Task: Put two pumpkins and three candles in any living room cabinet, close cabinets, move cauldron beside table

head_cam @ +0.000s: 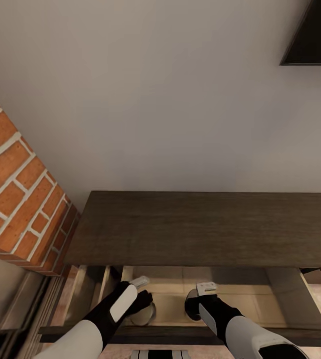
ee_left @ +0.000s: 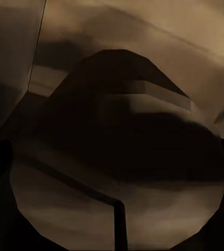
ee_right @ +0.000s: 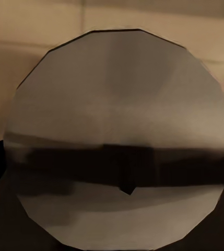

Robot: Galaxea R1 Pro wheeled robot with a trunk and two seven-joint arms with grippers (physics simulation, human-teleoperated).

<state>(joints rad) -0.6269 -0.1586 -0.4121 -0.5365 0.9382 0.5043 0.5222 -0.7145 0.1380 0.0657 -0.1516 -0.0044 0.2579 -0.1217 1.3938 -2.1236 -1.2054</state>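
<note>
Cabinet [head_cam: 200, 227] runs left-right along the far wall, dark wood-grain flat top, one drawer [head_cam: 240, 294] pulled out toward the robot, pale smooth inside. Both arms reach down into it: left gripper [head_cam: 145, 299], right gripper [head_cam: 195, 299]. Jaws hidden, can't tell their opening or hold. Brick column [head_cam: 15, 189] at left.

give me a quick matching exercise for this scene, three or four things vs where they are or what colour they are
Things:
1. long dark-brown wooden cabinet top
2. red brick column
3. black flat rectangular panel
4. pale-lined open drawer

Places or colours:
A. on the wall, upper right of the head view
B. pulled out below the cabinet top, both arms reaching in
C. left of the cabinet, white mortar lines
D. flat surface against the pale wall

Pairs: 1-D, 2-C, 3-A, 4-B
</note>
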